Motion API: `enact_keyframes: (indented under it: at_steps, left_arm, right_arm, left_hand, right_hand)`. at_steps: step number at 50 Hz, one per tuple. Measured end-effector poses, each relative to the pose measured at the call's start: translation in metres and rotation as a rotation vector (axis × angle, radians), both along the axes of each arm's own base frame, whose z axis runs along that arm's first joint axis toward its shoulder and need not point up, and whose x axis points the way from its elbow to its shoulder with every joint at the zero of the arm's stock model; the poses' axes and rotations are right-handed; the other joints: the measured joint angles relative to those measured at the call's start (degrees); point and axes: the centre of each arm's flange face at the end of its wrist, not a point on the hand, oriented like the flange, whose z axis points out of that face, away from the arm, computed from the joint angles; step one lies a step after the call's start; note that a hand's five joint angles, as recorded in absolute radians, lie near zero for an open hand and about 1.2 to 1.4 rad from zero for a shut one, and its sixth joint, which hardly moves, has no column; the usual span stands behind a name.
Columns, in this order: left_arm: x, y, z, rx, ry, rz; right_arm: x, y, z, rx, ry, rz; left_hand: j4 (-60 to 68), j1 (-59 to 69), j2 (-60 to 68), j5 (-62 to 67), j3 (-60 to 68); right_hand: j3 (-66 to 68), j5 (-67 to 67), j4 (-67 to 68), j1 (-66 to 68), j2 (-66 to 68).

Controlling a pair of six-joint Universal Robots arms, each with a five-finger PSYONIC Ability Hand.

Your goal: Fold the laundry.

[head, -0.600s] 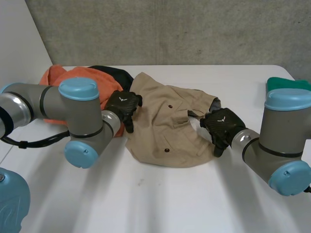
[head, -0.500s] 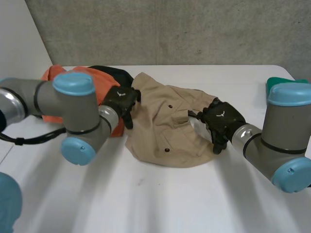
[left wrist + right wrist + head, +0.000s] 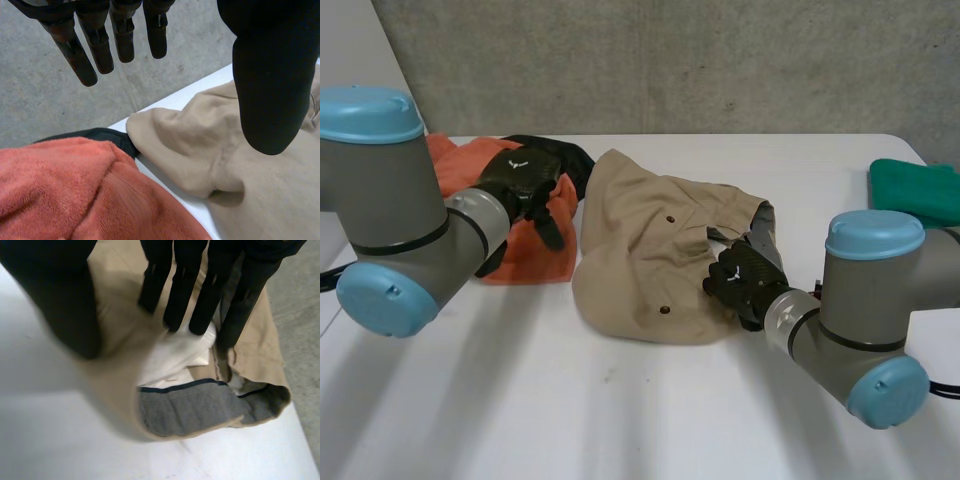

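Tan shorts (image 3: 650, 260) lie crumpled in the middle of the white table (image 3: 640, 420), their grey inner waistband (image 3: 190, 410) turned out at the right end. My right hand (image 3: 745, 282) is at the shorts' near right edge. In its wrist view the fingers (image 3: 185, 290) and thumb pinch a raised fold of the tan cloth (image 3: 115, 335). My left hand (image 3: 525, 180) hovers open over an orange towel (image 3: 535, 255), just left of the shorts. From the left wrist, its straight fingers (image 3: 100, 45) hold nothing above the shorts' left corner (image 3: 200, 145) and the towel (image 3: 60, 190).
A black cloth (image 3: 560, 150) lies behind the orange towel, touching the shorts' far left corner. A folded green cloth (image 3: 915, 190) sits at the table's far right edge. A grey wall stands behind the table.
My right hand has moved left and nearer along the shorts' right edge, bunching the cloth leftward. My left hand has lifted off the shorts and swung left over the orange towel.
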Motion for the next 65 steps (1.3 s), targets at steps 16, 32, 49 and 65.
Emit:
enact_keyframes:
  at_steps: [16,32,49,65]
  left_arm:
    - [0.016,0.005,-0.022,0.081,-0.042,0.074]
    - [-0.023,0.012,-0.063,0.365,0.161,-0.003]
    - [-0.025,-0.006,0.084,-0.009,0.353,-0.040]
    - [-0.070,-0.026,-0.013,0.055,-0.065,-0.084]
  right_arm:
    - [0.014,0.020,0.122,-0.234,-0.429,0.022]
    - [0.031,0.073,0.192,-0.215,-0.577,-0.009]
    - [-0.012,0.029,0.170,-0.207,-0.505,-0.186]
    - [-0.006,-0.001,0.068,0.010,-0.415,-0.249]
  left_hand:
    - [-3.8,-3.6,-3.7,-3.1,-3.3]
    - [-3.5,-3.8,-3.6,-2.2,-4.0]
    - [51.4,48.0,51.2,50.3,50.2]
    - [42.8,41.2,42.1,43.6,42.3]
  right_hand:
    - [17.7,18.2,19.7,14.2,16.4]
    - [17.9,18.2,19.9,14.2,16.4]
    - [17.9,18.2,19.9,14.2,16.4]
    - [17.9,18.7,19.9,14.2,16.6]
